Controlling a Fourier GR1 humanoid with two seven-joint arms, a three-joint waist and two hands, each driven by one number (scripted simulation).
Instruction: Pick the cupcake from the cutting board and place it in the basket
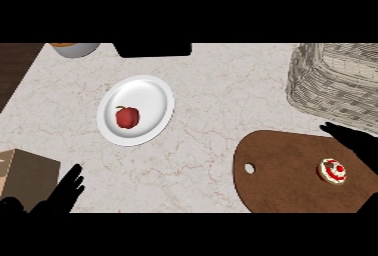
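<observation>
cupcake (334, 171): on the cutting board (288, 185), toward the board's 3 o'clock side, its red and white swirled top facing up; nothing has hold of it.
cutting board: brown and rounded, with a small hole near its 9 o'clock edge; it lies at the view's 4 o'clock on the marbled tabletop (221, 95).
basket (336, 85): woven wicker, at the view's 2 o'clock, near the board's 1 o'clock edge.
right robot hand (354, 142): at 1 o'clock from the cupcake, between it and the basket; its fingers are stretched out and spread, holding nothing, and a strip of board shows between them and the cupcake.
left robot hand (55, 200): resting at the view's 7 o'clock, fingers up and relaxed, empty.
plate (148, 92): white, at the view's 10 o'clock, carrying a red bell pepper (127, 117) toward its 7 o'clock side.
box (26, 172): brown, at the view's 8 o'clock edge, just beside the left robot hand.
bowl (74, 49): grey, cut off at the view's 11 o'clock edge, with something orange inside.
</observation>
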